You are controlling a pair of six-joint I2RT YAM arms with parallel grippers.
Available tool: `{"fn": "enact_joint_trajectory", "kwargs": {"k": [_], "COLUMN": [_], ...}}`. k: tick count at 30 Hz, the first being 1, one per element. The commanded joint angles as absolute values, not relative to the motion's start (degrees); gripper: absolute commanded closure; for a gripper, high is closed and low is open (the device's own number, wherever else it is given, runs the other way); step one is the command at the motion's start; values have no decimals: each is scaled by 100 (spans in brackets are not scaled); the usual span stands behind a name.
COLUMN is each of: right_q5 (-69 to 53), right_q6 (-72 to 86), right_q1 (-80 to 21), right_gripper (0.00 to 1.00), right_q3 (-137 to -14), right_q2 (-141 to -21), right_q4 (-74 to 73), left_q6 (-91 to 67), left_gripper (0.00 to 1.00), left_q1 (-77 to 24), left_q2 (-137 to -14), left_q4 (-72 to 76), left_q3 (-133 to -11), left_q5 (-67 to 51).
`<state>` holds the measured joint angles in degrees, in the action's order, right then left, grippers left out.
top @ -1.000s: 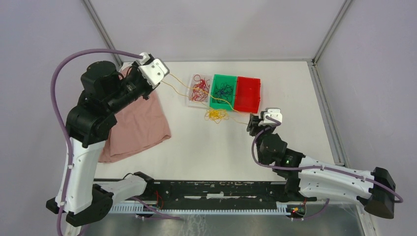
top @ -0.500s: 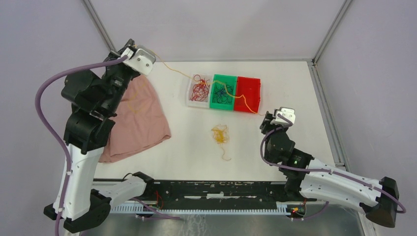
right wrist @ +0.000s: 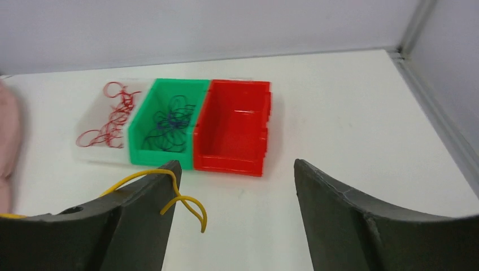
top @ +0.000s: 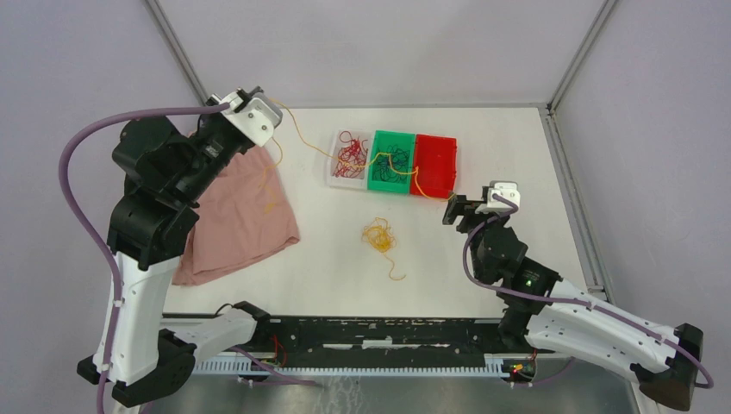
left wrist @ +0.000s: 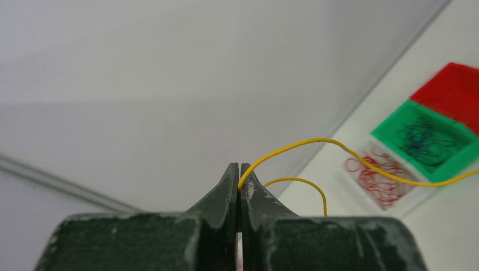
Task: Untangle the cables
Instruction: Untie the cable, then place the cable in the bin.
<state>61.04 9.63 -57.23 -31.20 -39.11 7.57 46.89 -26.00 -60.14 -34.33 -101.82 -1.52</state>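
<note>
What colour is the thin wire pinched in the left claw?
Yellow. The thin flexible wire shows best in the left wrist view, pinched by the shut left gripper.

— We've got three bins in a row at the back of the table [top: 517,155]: left bin [top: 331,179], middle bin [top: 388,190], right bin [top: 435,164].
— We see cables [top: 349,155] in the left and middle ones, a loose bundle [top: 379,235] on the table before them, the cloth [top: 237,216] far left.

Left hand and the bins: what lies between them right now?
Only one yellow wire. It is pinched in the shut left hand and arcs across to the bins. The left wrist and top views both show it.
</note>
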Motion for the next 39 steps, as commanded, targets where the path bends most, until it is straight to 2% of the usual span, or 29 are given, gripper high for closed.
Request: {"fn": "enact_joint_trajectory", "kwargs": {"k": [1,6,13,18,24,32,39], "right_q5": [3373,728,-1119,-1232,-1167,-2176,-2853], "right_q6": [1398,1414,1542,1732,1881,2496,3089], "right_q1": [-5489,-5362,-5238,-5229,-5229,-5225,-5228], "right_gripper": [14,1,1,1,1,1,8], "right_q3": [-3950,-4705,-5725,-6151,-6409,-6562,-6584], "right_q2": [-4166,-4758,-5476,-6054,-6660,-7170,-7408], "right_q4": [440,194,-188,147,1099,2086,2693], "left_q6": [3610,3118,2747,2179,1646,1636,1661], "left_gripper": [97,97,97,97,97,97,97], "left_q1": [-2589,-2584,-2590,-2593,-2589,-2587,-2593], "left_q2": [-6114,-6168,-6116,-6150,-6043,-6050,-6051], "left_q4": [-4200,-4448,-4237,-4157,-4006,-4087,-4030], "left_q3": [-10400,-10280,-10135,-10088,-9821,-9751,-9729], "left_q5": [-1407,-1989,-2223,-2637,-3763,-3993,-3999]}}
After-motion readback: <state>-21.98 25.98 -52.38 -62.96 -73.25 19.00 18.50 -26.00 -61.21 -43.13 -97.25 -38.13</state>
